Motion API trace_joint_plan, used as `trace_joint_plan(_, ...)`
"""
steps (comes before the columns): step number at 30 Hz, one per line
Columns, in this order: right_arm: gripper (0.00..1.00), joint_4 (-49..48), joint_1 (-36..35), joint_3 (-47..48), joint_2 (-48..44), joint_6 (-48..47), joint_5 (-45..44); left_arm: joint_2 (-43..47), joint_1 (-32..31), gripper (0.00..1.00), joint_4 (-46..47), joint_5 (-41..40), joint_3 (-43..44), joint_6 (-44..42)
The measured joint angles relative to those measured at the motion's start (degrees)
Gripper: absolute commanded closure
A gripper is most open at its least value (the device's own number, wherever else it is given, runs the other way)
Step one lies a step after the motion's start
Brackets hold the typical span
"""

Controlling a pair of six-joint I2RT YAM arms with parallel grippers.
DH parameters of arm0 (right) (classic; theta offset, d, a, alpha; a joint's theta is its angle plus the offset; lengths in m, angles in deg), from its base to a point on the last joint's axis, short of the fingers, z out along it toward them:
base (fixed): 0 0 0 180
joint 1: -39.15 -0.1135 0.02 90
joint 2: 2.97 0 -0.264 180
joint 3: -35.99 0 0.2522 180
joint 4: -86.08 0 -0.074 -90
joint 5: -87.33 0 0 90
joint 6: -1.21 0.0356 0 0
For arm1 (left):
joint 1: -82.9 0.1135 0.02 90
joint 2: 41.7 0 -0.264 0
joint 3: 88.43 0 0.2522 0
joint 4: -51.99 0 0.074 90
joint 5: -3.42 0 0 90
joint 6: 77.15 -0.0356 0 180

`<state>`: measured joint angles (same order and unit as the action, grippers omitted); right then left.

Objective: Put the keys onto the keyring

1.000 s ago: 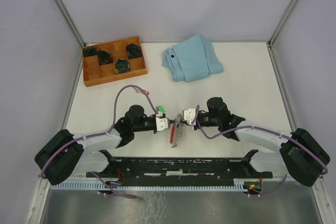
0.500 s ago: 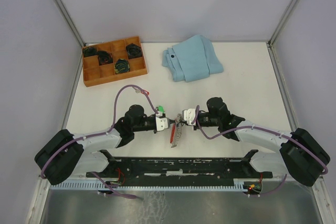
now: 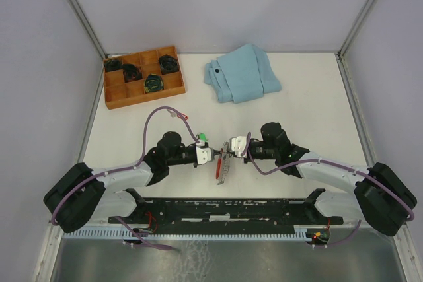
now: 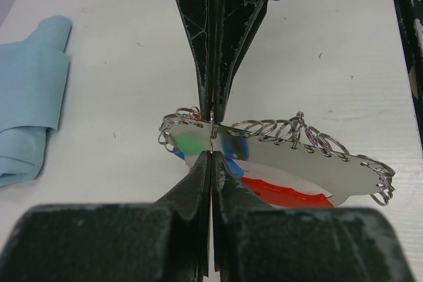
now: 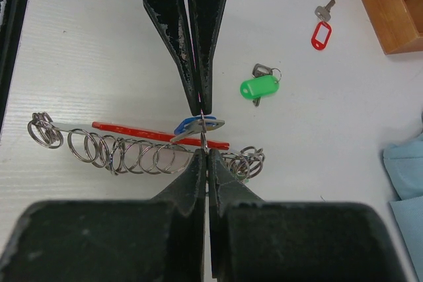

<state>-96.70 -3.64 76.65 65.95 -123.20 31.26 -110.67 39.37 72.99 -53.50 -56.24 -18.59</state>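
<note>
White tabletop [image 3: 297,110]; red plastic keyring [image 5: 132,130], coiled wire loops [image 5: 125,153].

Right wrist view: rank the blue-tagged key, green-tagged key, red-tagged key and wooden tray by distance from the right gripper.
1. blue-tagged key, at the tips of the right gripper.
2. green-tagged key, up and right in view.
3. red-tagged key, farther up-right.
4. wooden tray, top-right corner.

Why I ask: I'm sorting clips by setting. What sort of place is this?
Probably a robotics lab test cell: a white table walled by grey panels, with a left arm and right arm bolted at its near edge.
</note>
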Motion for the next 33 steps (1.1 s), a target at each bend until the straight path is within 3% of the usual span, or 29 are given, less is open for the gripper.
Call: trace_joint_plan(33, 0.99, 0.28, 0.02, 0.00, -0.09, -0.20, -0.07, 0.02, 0.00, 0.97, -0.31, -0.04, 0.04, 0.94)
